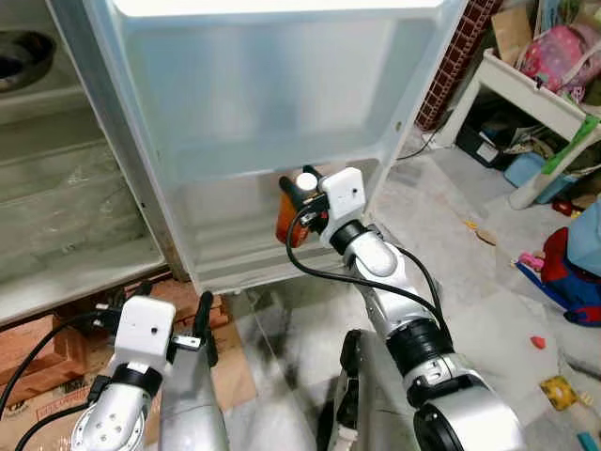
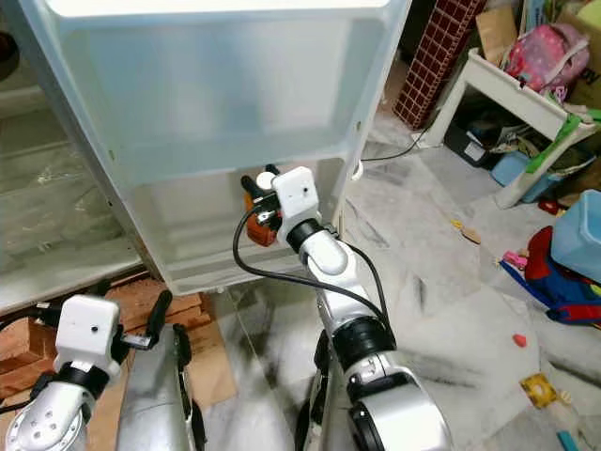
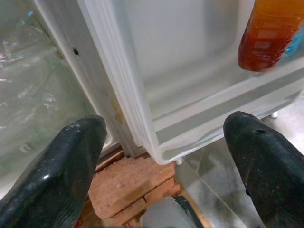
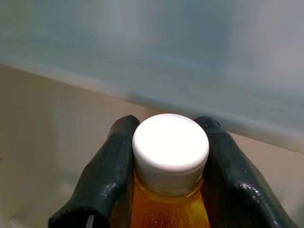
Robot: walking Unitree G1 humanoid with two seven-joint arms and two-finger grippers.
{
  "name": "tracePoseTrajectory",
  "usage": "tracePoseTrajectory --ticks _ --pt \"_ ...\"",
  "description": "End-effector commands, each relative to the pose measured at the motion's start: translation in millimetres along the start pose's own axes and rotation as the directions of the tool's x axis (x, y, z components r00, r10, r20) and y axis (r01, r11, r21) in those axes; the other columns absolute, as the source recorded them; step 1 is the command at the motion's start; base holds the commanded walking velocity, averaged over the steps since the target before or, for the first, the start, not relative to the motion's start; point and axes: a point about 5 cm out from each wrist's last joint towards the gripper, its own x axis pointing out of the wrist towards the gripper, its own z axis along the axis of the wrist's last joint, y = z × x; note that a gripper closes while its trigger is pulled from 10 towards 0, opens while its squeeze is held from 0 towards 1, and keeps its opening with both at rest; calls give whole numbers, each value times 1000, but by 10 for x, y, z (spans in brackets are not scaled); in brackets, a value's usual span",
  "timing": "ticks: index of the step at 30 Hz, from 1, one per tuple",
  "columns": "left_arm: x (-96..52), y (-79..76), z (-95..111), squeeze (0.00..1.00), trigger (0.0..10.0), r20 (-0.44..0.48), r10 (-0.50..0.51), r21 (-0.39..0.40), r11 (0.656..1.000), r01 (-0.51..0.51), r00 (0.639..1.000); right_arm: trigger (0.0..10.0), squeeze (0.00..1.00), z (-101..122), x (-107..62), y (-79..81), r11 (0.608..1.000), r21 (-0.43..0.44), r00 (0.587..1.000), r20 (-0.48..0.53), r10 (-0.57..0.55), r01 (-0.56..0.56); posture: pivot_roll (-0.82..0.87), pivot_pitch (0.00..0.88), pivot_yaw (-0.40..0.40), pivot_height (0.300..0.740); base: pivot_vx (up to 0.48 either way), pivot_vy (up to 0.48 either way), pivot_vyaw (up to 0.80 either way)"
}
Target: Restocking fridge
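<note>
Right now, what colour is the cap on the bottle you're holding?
White. The cap tops the orange bottle gripped by the right hand; the right wrist view shows it best.

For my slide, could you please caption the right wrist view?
Right gripper fingers clamp the orange bottle below its white cap, at the fridge door.

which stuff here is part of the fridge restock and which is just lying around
Job: bottle, held at the neck by the right gripper; fridge door shelf; left gripper, open, low by the door.

Lying about: bricks, white table, pink bag, floor toys.
</note>
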Motion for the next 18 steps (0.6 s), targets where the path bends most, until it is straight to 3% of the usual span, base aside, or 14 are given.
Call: tracePoseTrajectory --ticks 1,5,10,18 --pt "-11 -1 107 0 10000 37 25 -9 1000 -24 999 10000 0 82 56 17 999 -37 999 44 15 -13 210 172 -100 543 0 0 0" --pt "-20 24 128 0 10000 35 72 -23 997 -71 997 10000 0 112 83 51 998 -54 996 80 39 -34 215 175 -101 528 0 0 0" --pt "-55 95 127 0 10000 8 156 -49 987 -155 988 10000 0 139 125 144 980 -181 989 102 104 -84 227 189 -110 503 0 0 0" --pt "-82 67 145 0 10000 -4 146 -56 988 -146 989 10000 0 40 131 139 954 -288 992 63 107 -85 240 201 -105 503 0 0 0"
